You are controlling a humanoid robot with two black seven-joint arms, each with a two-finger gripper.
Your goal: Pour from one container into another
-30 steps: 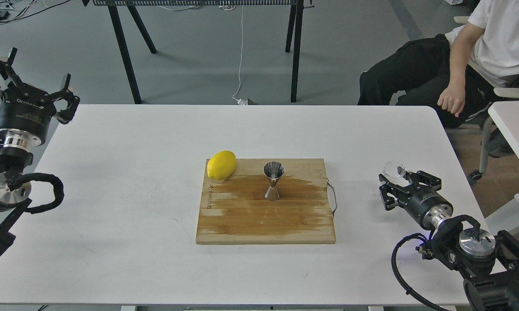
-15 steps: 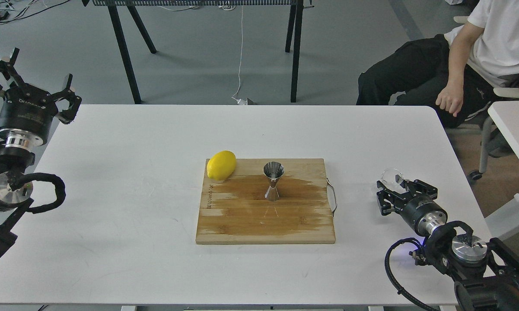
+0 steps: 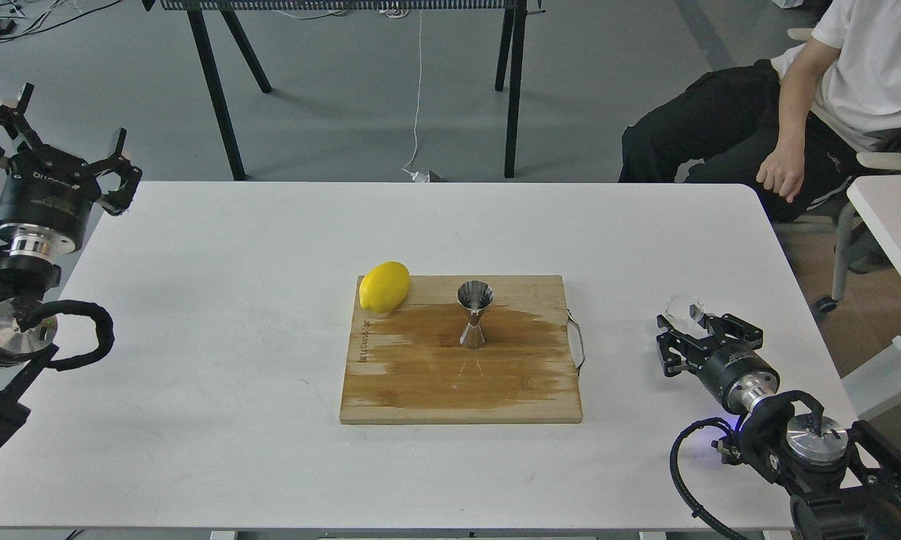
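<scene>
While upright on the board [image 3: 390, 390], shiny hourglass jigger [image 3: 474, 316], mouth open

Black arms, silver joint discs, looped black cables, two-fingered hands.

Our left hand [image 3: 52, 142] hangs raised at the left, fingers spread apart. Our right hand [image 3: 686, 341] sits low, fingers spread.
</scene>
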